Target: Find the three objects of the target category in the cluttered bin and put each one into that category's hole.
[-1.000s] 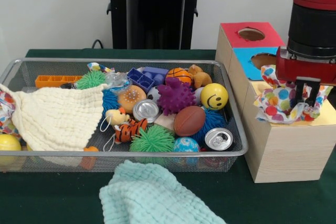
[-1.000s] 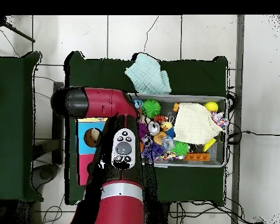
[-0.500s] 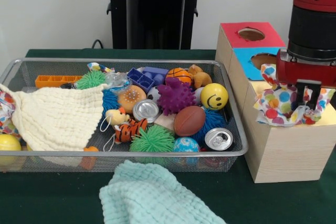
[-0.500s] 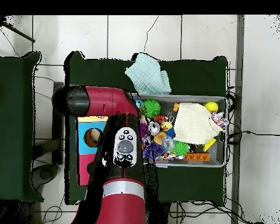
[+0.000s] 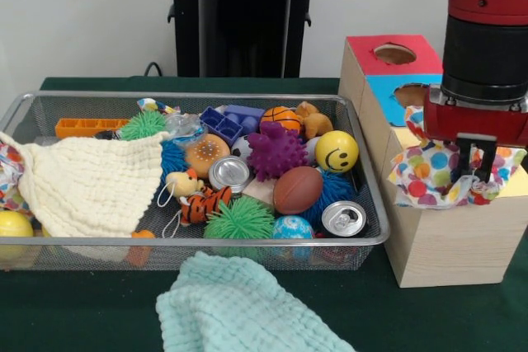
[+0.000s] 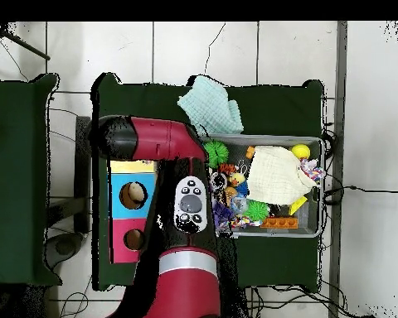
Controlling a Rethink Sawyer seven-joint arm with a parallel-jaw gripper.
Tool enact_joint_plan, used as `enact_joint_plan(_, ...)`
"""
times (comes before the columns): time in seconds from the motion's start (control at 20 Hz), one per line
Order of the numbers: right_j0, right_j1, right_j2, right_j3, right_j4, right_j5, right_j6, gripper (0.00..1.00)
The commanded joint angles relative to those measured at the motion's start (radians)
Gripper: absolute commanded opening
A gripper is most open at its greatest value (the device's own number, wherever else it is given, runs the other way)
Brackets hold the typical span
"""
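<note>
sawyer arm (image 5: 487, 6): glossy red shells, black joints

front view: a red upper link runs into a broad matte black cylindrical wrist section, ringed at its lower edge by a thin grey band; below it sits a blocky red housing, and from that hang the thin black fingers of the gripper (image 5: 475, 172). overhead view: the arm (image 6: 157, 141) shows a rounded black elbow cap at one end of a red link, then a wide red body crossed by a pale silver-grey ring. on top lies an oval light-grey control pad (image 6: 190, 204) with several small dark round buttons, set in a black surround.
</note>
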Motion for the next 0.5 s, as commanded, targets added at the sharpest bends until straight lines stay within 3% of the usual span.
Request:
enact_joint_plan(0.05,-0.083,0.062,0.066,0.087,-0.11,0.104,-0.111,0.0)
enact_joint_plan(0.5,-0.029,-0.064,0.034,0.21,-0.113,0.132,-0.008,0.0)
